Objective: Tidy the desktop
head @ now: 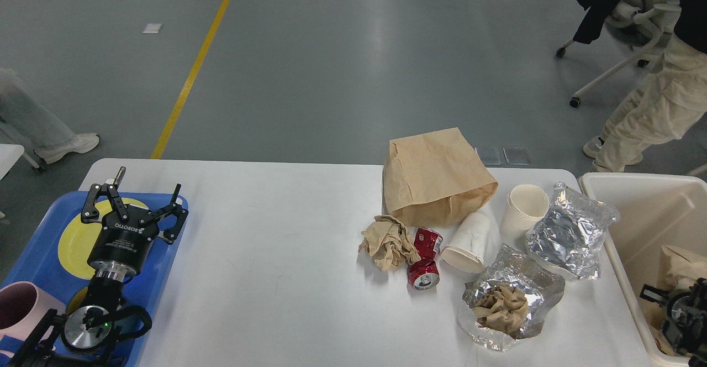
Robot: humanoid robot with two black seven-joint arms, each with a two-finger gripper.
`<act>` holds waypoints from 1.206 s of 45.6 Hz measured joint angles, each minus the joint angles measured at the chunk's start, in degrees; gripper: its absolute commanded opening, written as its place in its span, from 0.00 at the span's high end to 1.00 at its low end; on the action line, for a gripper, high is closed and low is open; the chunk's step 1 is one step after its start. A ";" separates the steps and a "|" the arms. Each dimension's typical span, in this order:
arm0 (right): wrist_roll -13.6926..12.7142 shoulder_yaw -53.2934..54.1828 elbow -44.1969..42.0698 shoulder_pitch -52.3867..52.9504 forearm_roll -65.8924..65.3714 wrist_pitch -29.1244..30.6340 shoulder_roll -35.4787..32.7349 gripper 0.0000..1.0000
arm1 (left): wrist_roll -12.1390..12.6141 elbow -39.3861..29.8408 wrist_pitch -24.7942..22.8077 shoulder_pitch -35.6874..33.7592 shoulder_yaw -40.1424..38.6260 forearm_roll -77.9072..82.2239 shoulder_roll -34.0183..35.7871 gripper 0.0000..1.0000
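The white desktop holds litter on its right half: a brown paper bag, a crumpled brown paper, a crushed red can, a white paper cup on its side, an upright white cup, a crumpled foil, and a foil with brown paper in it. My left gripper is open and empty above the blue tray. My right gripper is low inside the cream bin, small and dark, next to a brown paper piece.
The blue tray holds a yellow plate and a pink mug at the front left. The cream bin stands off the desktop's right edge. People and a wheeled chair are on the floor behind.
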 measured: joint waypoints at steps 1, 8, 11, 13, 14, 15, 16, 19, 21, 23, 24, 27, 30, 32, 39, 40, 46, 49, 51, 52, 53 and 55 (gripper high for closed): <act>-0.03 0.00 0.04 -0.03 0.00 0.02 0.00 0.51 | 0.00 0.00 0.00 0.00 0.00 0.00 0.00 0.03; 0.01 -0.09 0.07 -0.11 0.00 -0.74 -0.11 0.00 | 0.00 0.00 0.00 0.00 0.00 0.00 0.00 0.03; 0.06 -0.11 0.08 -0.11 0.00 -1.52 -0.18 0.00 | 0.00 0.00 0.00 0.00 0.00 0.00 0.00 0.03; 0.07 -0.11 0.18 -0.11 0.00 -1.74 -0.19 0.00 | 0.00 0.00 0.00 0.00 0.00 0.00 0.00 0.04; 0.09 -0.12 0.26 -0.11 0.00 -1.82 -0.22 0.00 | 0.00 0.00 0.00 0.00 0.00 0.00 0.00 0.03; 0.09 -0.12 0.32 -0.11 0.00 -1.86 -0.26 0.00 | 0.00 0.00 0.00 0.00 0.00 0.00 0.00 0.03; 0.09 -0.12 0.36 -0.11 0.00 -1.88 -0.33 0.00 | 0.00 0.00 0.00 0.00 0.00 0.00 0.00 0.03; 0.11 -0.13 0.41 -0.12 0.00 -1.92 -0.56 0.00 | 0.00 0.00 0.00 0.00 0.00 0.00 0.00 0.03; 0.11 -0.17 0.41 -0.12 0.00 -1.93 -0.65 0.00 | 0.00 0.00 0.00 0.00 0.00 0.00 0.00 0.03; 0.11 -0.19 0.41 -0.12 0.00 -1.93 -0.70 0.00 | 0.00 0.00 0.00 0.00 0.00 0.00 0.00 0.03; 0.11 -0.20 0.41 -0.12 0.00 -1.93 -0.73 0.00 | 0.00 0.00 0.00 0.00 0.00 0.00 0.00 0.03; 0.11 -0.21 0.41 -0.12 0.00 -1.93 -0.81 0.00 | 0.00 0.00 0.00 0.00 0.00 0.00 0.00 0.03; 0.11 -0.21 0.41 -0.12 0.00 -1.94 -0.84 0.00 | 0.00 0.00 0.00 0.00 0.00 0.00 0.00 0.03; 0.11 -0.21 0.43 -0.14 0.00 -1.94 -0.85 0.00 | 0.00 0.00 0.00 0.00 0.00 0.00 0.00 0.03; 0.11 -0.34 0.64 -0.14 0.00 -1.94 -0.98 0.00 | 0.00 0.00 0.00 0.00 0.00 0.00 0.00 0.03; 0.11 -0.36 0.69 -0.08 0.00 -1.94 -1.03 0.00 | 0.00 0.00 0.00 0.00 0.00 0.00 0.00 0.04; 0.06 -0.29 0.99 0.63 -0.07 -1.53 -1.89 0.00 | 0.01 0.00 0.00 0.00 0.00 0.00 0.00 0.03; -0.03 -0.40 1.83 1.42 -0.34 -0.97 -2.49 0.00 | 0.01 0.00 0.00 0.00 0.00 0.00 0.00 0.03; -0.10 -0.62 3.00 2.34 -0.60 -0.34 -3.36 0.00 | 0.07 0.00 0.00 0.00 0.00 0.00 0.00 0.03; -0.13 -0.71 3.83 3.05 -0.73 0.11 -4.04 0.00 | 0.07 0.00 0.00 0.00 0.00 0.00 0.00 0.03; -0.20 -0.82 5.07 4.10 -0.88 0.72 -5.07 0.00 | 0.07 0.00 0.00 0.00 0.00 0.00 0.00 0.03; -0.53 -1.07 7.73 6.32 -1.10 1.88 -7.08 0.00 | 0.07 0.00 0.00 0.00 0.00 0.00 0.00 0.04</act>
